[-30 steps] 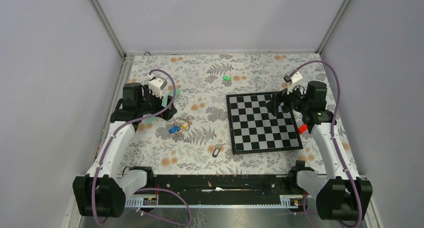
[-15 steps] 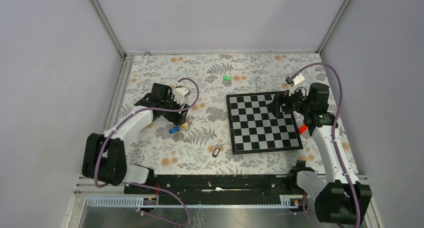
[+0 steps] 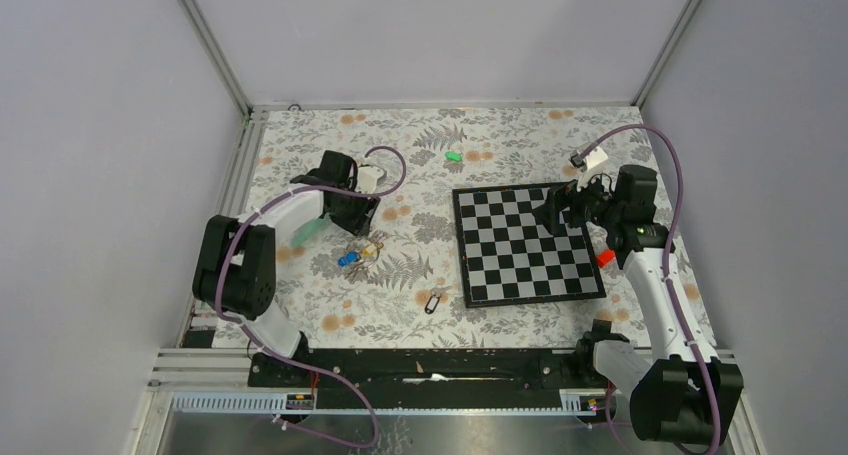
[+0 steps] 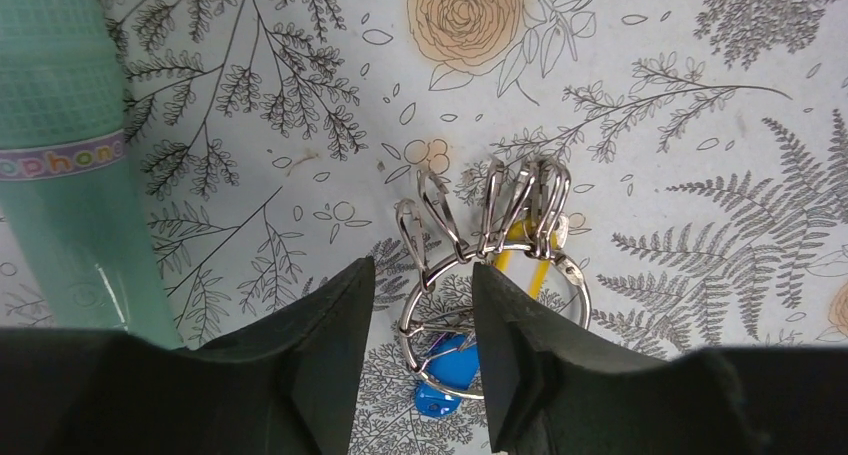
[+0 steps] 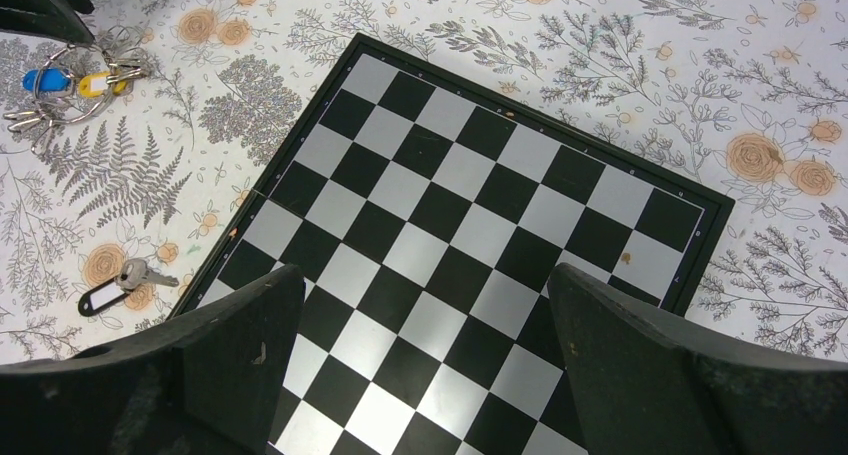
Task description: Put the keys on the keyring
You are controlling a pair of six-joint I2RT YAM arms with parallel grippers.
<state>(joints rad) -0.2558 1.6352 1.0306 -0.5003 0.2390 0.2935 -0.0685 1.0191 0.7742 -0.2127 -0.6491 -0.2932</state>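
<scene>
A worktop (image 3: pixel 400 310) covered in a pale cloth printed with grey ferns and orange roses sits between plain grey walls (image 3: pixel 100 125). A black-and-white chessboard (image 3: pixel 527 242) lies flat on its right half, turned slightly. A small red piece (image 3: pixel 604 258) lies just off the board's right edge. On the left lies a long translucent teal stick (image 4: pixel 60 175), ringed by a pale band with purple letters.

Bright, even light; faint shadows; overhead view perhaps soft.
</scene>
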